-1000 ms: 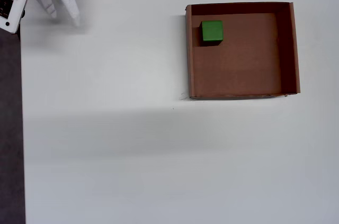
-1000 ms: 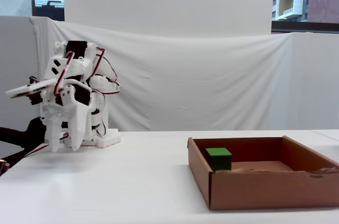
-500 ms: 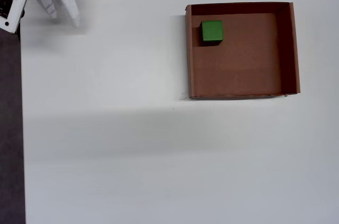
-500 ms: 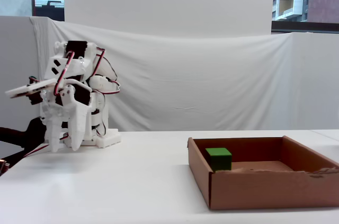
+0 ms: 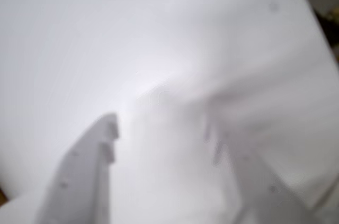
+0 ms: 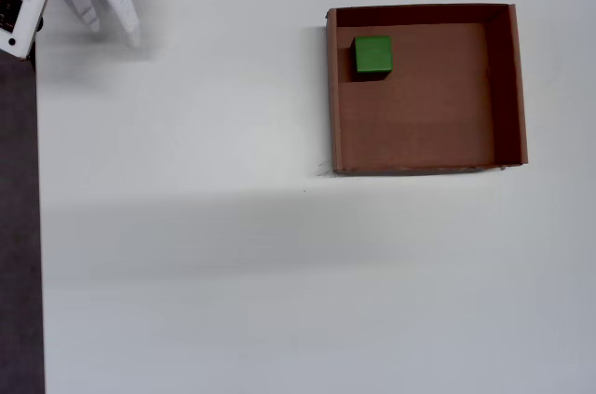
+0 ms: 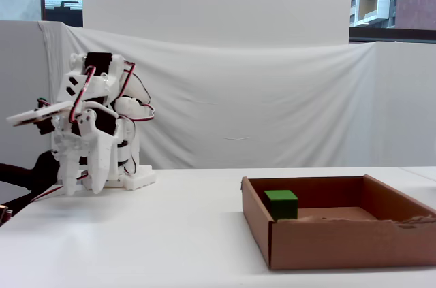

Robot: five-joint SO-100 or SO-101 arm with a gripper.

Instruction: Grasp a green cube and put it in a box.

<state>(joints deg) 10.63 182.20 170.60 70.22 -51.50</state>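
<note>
In the overhead view the small bright-green cube (image 6: 372,55) sits in the upper-left corner of the shallow brown cardboard box (image 6: 503,87) — the white gripper (image 6: 114,29), spread and empty, at the frame's upper left.

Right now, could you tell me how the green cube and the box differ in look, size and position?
Colour: the green cube is bright green, while the box is brown cardboard.
Size: the green cube is far smaller than the box and fills only a small part of its floor.
Form: the green cube is a solid block; the box is a shallow open tray with low walls.
Position: the green cube sits inside the box, in its upper left corner in the overhead view.
Both have square outlines.
</note>
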